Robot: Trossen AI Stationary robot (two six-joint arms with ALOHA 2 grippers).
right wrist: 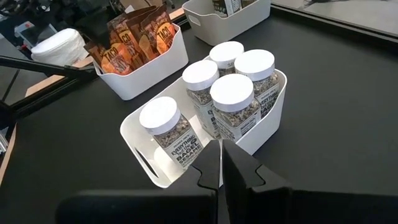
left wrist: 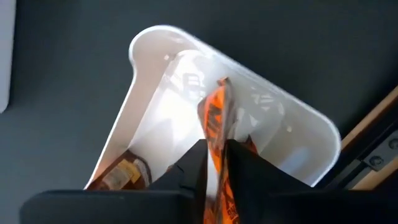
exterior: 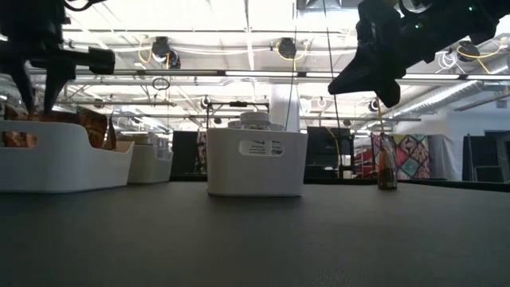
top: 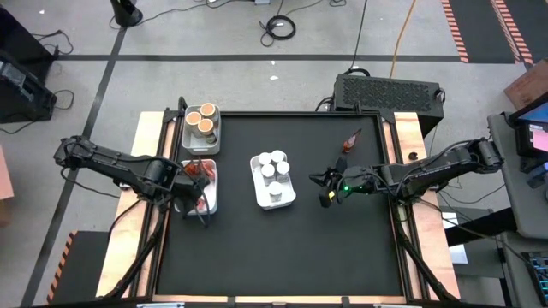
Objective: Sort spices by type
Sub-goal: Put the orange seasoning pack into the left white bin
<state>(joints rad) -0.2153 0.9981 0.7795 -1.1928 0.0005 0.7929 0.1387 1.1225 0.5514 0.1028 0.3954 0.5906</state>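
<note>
My left gripper [left wrist: 216, 149] points down into the left white tray [left wrist: 149, 37] and is shut on an orange-brown spice packet [left wrist: 214, 115]. Another packet [left wrist: 121, 174] lies in that tray, which shows in the high view [top: 215, 168] too. White-capped jars [right wrist: 231, 93] stand in the middle tray [top: 257, 184]. Orange-topped tubs [top: 205, 120] fill the far-left tray [top: 188, 137]. A reddish-brown item [top: 351, 139] stands alone on the mat at the far right. My right gripper [top: 327, 195] hangs shut above the mat, right of the jar tray, with nothing in it. My left gripper pinches the packet between its two fingers, one on each flat face [left wrist: 219, 144], coming from above and pointing down. The packet stands on edge between the fingers, and its lower end [left wrist: 221, 84] reaches down inside the tray. Whether that end touches the tray floor, I cannot tell.
The three trays sit on the left and middle of the black mat [top: 282, 248]. Bare mat lies along the near side and between the jar tray and my right arm. Wooden rails [top: 411, 137] border the mat left and right.
</note>
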